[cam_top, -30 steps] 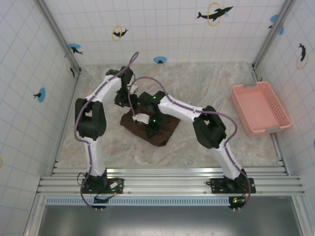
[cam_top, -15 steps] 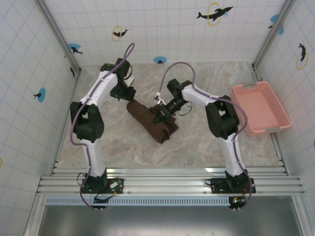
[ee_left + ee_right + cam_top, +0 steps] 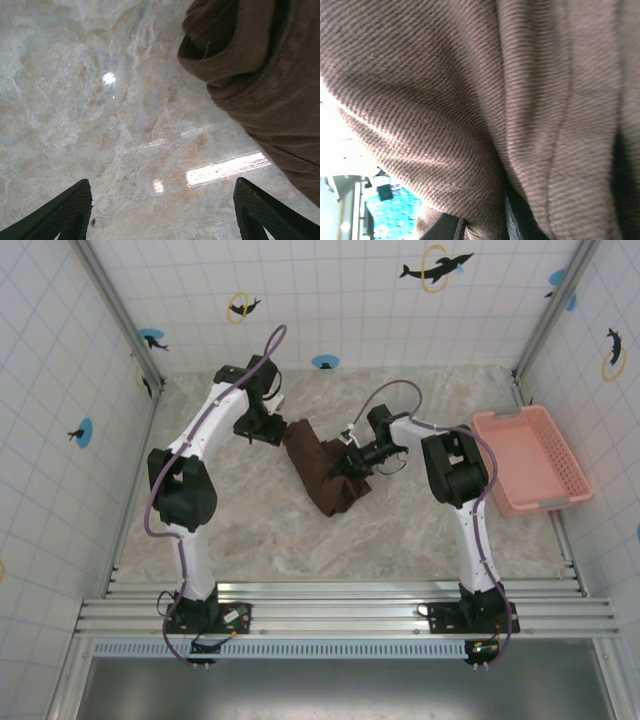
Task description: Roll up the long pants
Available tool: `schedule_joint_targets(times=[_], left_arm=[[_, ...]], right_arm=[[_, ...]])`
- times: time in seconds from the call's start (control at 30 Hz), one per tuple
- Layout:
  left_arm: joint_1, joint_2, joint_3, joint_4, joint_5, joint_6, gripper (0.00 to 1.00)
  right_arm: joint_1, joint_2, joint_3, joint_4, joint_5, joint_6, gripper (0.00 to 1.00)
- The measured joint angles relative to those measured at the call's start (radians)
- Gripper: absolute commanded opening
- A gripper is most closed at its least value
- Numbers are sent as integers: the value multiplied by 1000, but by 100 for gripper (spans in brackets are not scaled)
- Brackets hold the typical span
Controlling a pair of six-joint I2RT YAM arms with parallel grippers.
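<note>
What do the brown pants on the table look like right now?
The dark brown ribbed-fabric long pants lie bunched in a thick folded bundle slanting across the middle of the marble-patterned table. No separate legs show. The right claw presses into their right edge, apparently pinching cloth. The open left claw is beside their far end, holding nothing.

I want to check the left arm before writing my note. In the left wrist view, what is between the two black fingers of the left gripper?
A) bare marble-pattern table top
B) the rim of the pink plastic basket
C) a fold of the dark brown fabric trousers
A: the left gripper stands open over the bare marble-pattern table top, and the dark brown fabric trousers lie off to the right, not between the fingers.
</note>
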Motion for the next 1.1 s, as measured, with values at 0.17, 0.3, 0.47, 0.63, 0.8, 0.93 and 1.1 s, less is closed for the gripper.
schedule_joint_targets(times=[0.17, 0.3, 0.47, 0.63, 0.8, 0.93, 1.1], left_arm=[[-43, 47, 113, -1, 33, -43, 76], [-85, 138, 187, -2, 64, -73, 76], [-136, 259, 231, -3, 87, -98, 76], [-157, 352, 293, -9, 89, -117, 76], [-159, 422, 393, -47, 100, -132, 76], [-159, 463, 436, -59, 105, -144, 76], [-169, 478, 451, -54, 122, -165, 76]], right_arm=[[-15, 8, -23, 50, -33, 52, 11], [-18, 1, -34, 66, -26, 72, 11], [-19, -27, -55, 80, 15, 86, 11], [-31, -44, -78, 90, 29, 97, 12], [-37, -67, -85, 82, 74, 108, 39], [-40, -133, -84, 8, 246, 73, 58], [-13, -262, -70, -112, 602, -22, 77]])
